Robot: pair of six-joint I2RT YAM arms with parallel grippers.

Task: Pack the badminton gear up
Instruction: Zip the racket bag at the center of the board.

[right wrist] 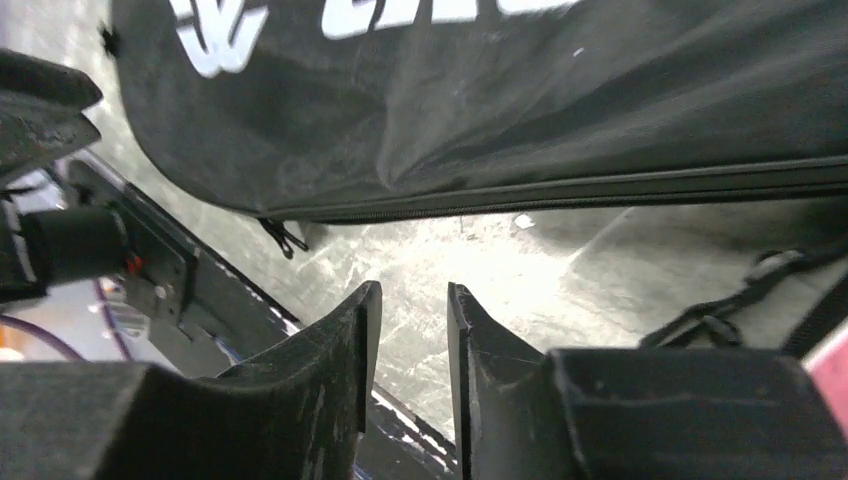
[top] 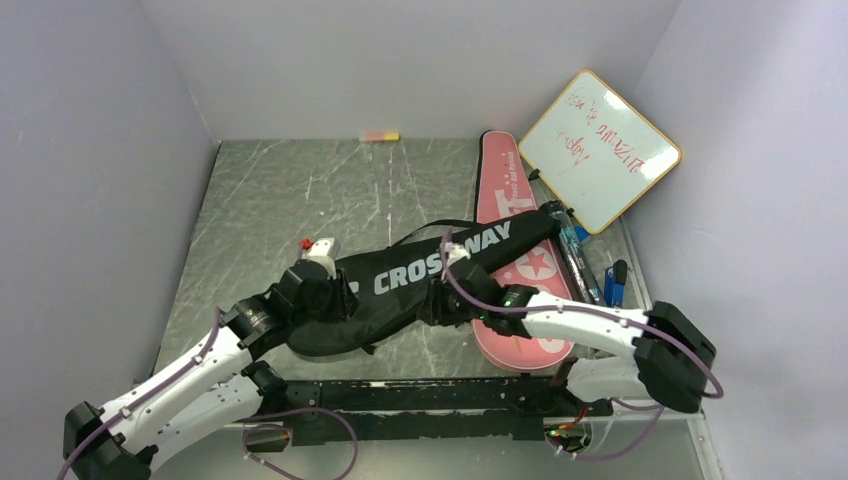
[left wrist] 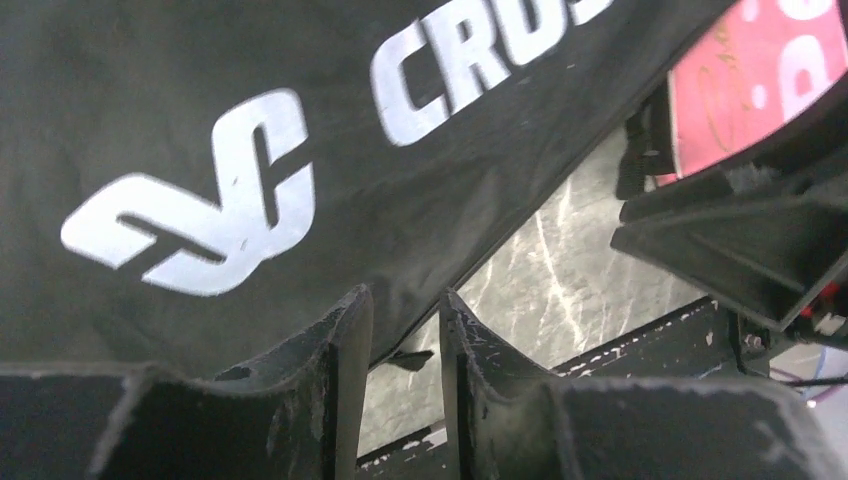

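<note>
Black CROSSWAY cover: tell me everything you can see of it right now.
The black CROSSWAY cover is a soft, matte fabric racket bag with white lettering and a logo. It lies diagonally on the table, its wide end by the left arm and its narrow end up right, resting over the pink cover. A zipper runs along its near edge with the pull hanging, and a thin strap trails off. The left hand and right hand sit at that edge, fingers slightly apart, neither visibly gripping.

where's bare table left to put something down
The widest bare table lies far left, bordered by the left wall, the pink-yellow marker, the pink cover and the black CROSSWAY cover. A narrow strip runs along that cover's near edge. The right side by the whiteboard is crowded.
</note>
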